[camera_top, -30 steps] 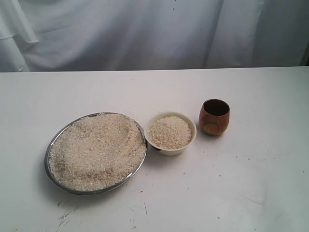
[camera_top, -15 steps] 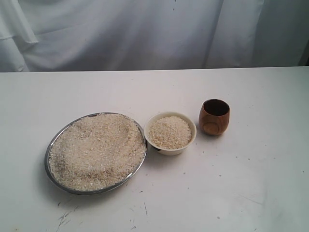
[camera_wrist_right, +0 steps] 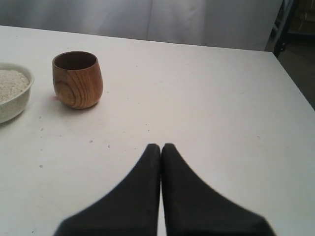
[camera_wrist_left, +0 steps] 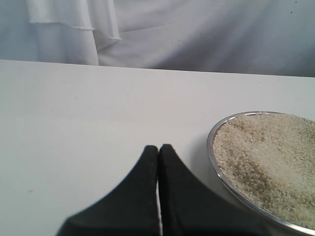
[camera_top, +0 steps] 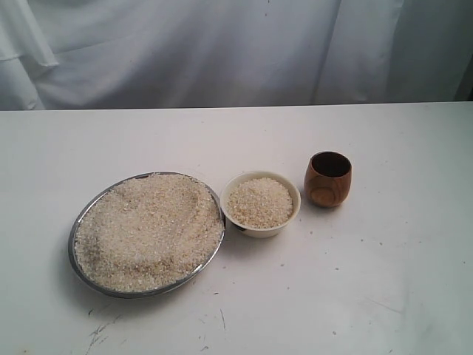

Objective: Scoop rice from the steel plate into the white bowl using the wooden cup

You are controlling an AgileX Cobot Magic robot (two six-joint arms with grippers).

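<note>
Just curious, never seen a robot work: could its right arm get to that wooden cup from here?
Probably yes. Only bare table lies between the right gripper and the wooden cup; the white bowl stands off to one side. The shut gripper would have to open first.

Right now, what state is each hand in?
Left hand: closed, holding nothing, beside the steel plate.
Right hand: closed, holding nothing, apart from the wooden cup.

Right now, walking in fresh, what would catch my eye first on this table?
The wide steel plate heaped with rice, at the left of the table. Just right of it sits a white bowl, also holding rice; farther right a glossy wooden cup stands upright, apart from the bowl.
</note>
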